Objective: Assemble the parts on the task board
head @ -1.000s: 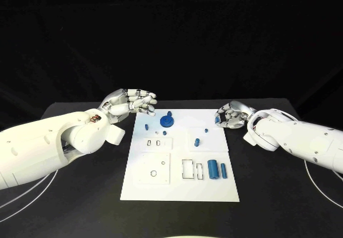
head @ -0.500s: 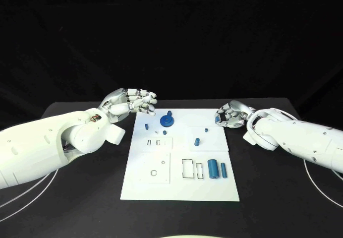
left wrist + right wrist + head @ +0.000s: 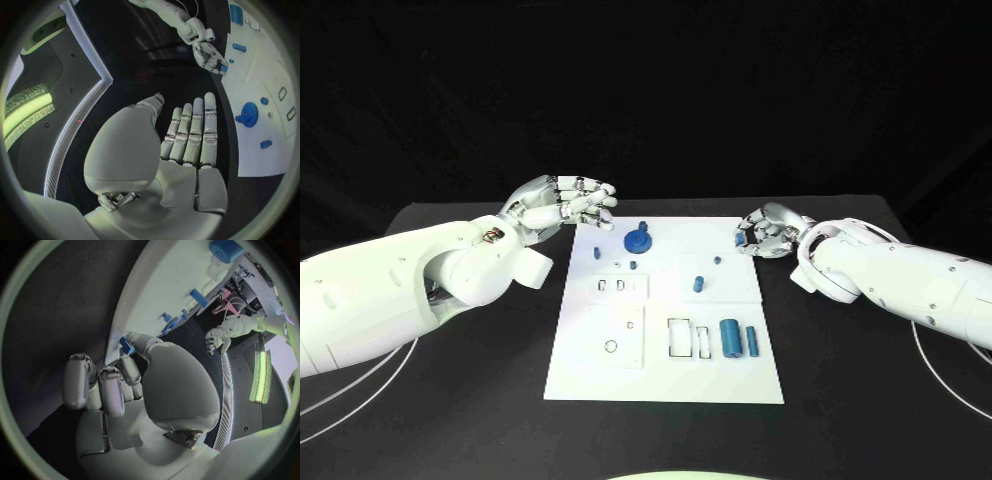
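The white task board [image 3: 661,375] lies in the middle of the black table. On it are a blue gear [image 3: 639,240], a short blue peg [image 3: 697,286], a thick blue cylinder [image 3: 730,338] and a slim blue bar [image 3: 751,342]. My right hand [image 3: 764,230] hovers at the board's far right corner and pinches a small blue part [image 3: 740,238], which also shows at its thumb tip [image 3: 127,345]. My left hand [image 3: 567,205] is raised off the board's far left corner and holds nothing, its fingers [image 3: 194,130] straight and side by side.
Small blue studs [image 3: 597,254] sit near the gear. Two narrow slots [image 3: 610,287], an oval hole [image 3: 610,346] and two rectangular pockets [image 3: 679,340] mark the board. Black table [image 3: 862,400] surrounds the board; thin white cables [image 3: 942,380] trail from both arms.
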Robot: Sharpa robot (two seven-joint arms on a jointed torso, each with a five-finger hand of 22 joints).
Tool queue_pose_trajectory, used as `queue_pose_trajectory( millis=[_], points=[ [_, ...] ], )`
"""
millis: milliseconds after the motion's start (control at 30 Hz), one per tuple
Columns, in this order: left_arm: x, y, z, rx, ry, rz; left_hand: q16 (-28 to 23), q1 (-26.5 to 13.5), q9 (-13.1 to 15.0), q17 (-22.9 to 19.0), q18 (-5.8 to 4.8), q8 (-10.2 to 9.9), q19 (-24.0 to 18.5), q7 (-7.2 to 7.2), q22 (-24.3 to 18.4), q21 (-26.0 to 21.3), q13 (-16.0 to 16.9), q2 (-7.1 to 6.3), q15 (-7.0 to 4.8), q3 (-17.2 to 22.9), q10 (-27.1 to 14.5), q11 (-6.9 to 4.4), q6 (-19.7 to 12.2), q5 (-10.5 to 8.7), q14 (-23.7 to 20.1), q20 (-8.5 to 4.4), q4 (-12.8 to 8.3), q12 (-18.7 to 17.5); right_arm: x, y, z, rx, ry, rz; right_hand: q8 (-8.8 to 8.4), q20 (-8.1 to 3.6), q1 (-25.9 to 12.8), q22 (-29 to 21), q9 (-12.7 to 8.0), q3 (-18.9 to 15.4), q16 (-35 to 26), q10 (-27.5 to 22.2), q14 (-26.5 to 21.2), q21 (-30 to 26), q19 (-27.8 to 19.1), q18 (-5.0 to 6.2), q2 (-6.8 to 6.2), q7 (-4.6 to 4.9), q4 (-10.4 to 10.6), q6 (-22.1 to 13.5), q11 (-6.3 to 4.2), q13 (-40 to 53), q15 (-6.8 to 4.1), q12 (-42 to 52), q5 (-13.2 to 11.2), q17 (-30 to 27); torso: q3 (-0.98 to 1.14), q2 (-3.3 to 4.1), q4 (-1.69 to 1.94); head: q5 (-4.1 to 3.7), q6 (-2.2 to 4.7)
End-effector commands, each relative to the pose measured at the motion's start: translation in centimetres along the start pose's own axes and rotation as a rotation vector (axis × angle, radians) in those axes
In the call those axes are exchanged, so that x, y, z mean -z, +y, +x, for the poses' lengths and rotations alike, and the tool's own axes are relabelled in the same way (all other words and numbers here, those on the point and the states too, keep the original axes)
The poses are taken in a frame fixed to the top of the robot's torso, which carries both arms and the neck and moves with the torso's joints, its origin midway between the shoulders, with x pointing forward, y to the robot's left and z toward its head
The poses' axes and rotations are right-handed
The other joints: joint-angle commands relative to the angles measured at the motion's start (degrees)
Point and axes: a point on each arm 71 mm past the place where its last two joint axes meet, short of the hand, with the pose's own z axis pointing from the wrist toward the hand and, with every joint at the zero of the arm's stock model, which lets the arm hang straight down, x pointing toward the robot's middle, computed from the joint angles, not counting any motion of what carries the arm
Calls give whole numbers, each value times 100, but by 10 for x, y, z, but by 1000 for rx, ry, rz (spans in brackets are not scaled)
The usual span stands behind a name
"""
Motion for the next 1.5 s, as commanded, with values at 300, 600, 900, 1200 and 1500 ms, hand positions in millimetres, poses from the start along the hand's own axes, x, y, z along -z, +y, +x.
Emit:
queue_pose_trajectory(
  millis=[300,600,900,1200,1500],
  points=[
    [0,-1,1,3,16,5,-38,-33,1,-7,30,-28,31,281,-8,-31,-8,44,10,-32,-15,12,-5,-25,44,-4,17,-12,0,1,-5,15,-76,-15,174,-41,-1,148,64,258,33,61,467,35,45,-87,295,-88,-41,252,-62,44,-89,25,3,943,-2,-9,-7,-8,-11],
    [0,0,1,2,16,0,-39,-18,2,-14,31,-29,39,279,-15,-39,-9,64,9,-39,-16,10,-4,-24,45,-5,16,-10,1,4,-7,-10,-137,-9,342,-85,-109,164,145,320,29,118,466,38,52,-88,308,-162,-50,400,-124,91,-140,47,-12,933,-3,-7,4,-14,-9],
    [0,0,0,1,13,-4,-39,5,3,-18,31,-30,45,278,-21,-45,-11,80,8,-37,-18,9,-5,-23,45,-7,7,-10,4,6,-8,-33,-136,30,350,-91,-105,137,151,329,19,111,461,6,32,-79,298,-168,-69,393,-130,82,-146,38,-10,910,-6,-15,-4,-6,-1],
    [0,1,1,1,13,-7,-39,5,3,-18,31,-30,45,278,-21,-45,-11,80,8,-37,-18,9,-5,-23,45,-7,7,-10,11,41,0,-100,-79,73,379,-105,-177,113,167,310,3,122,453,-26,15,-72,234,-173,-81,378,-137,90,-157,36,-19,875,-14,-30,-17,-15,0],
    [-2,5,4,2,18,-18,-40,29,3,-23,32,-31,51,277,-26,-50,-12,89,7,-38,-18,8,-5,-23,47,-8,-3,-9,22,98,27,-122,12,32,415,-115,-201,108,185,319,-4,127,450,-39,10,-70,245,-190,-98,385,-151,87,-168,29,-178,861,-54,-87,-6,25,-72]
  ],
)
